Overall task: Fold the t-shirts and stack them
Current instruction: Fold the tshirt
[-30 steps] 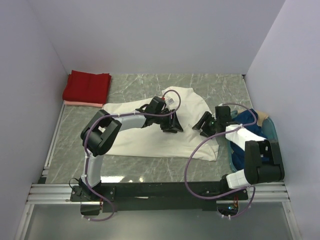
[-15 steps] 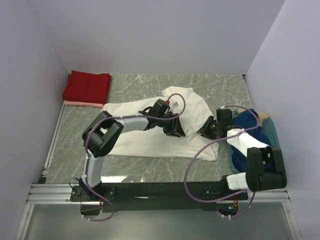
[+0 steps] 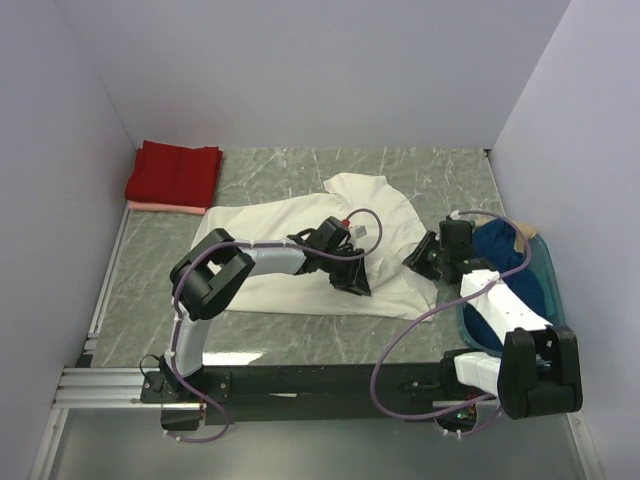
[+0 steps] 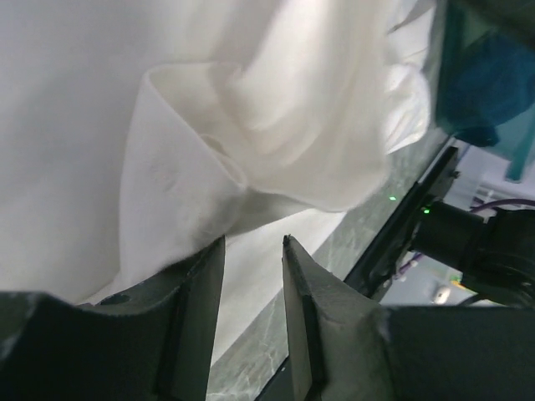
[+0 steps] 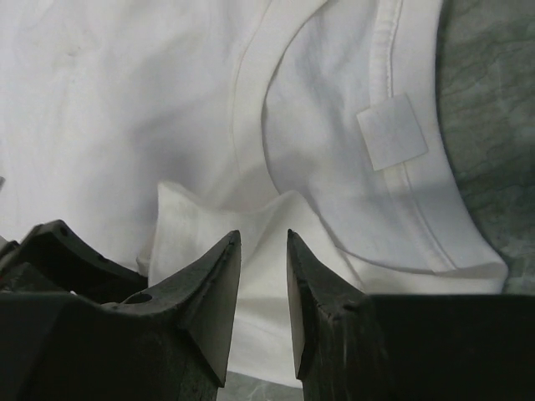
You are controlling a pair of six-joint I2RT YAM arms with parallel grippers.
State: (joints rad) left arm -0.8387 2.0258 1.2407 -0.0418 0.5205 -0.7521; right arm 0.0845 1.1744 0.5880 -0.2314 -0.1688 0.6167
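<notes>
Two pincers, seen from above, meet at the right side of the cream-white t-shirt (image 3: 270,280), spread on the tabletop (image 3: 300,170) for folding. Up close, your left pincer (image 4: 253,242) sits nearly shut beside a raised fold; you cannot tell if it grips. Your right pincer (image 5: 263,236) sits partly open just short of a little peak of cloth.

Spread shirt (image 3: 262,272) lay on desk (image 3: 440,175) under left pincer (image 3: 352,283) and right pincer (image 3: 424,256). Basket (image 3: 546,268) sat just right of right pincer, bundled shirt (image 3: 500,246) inside. Folded stack (image 3: 175,172) lay well back-left of left pincer.
</notes>
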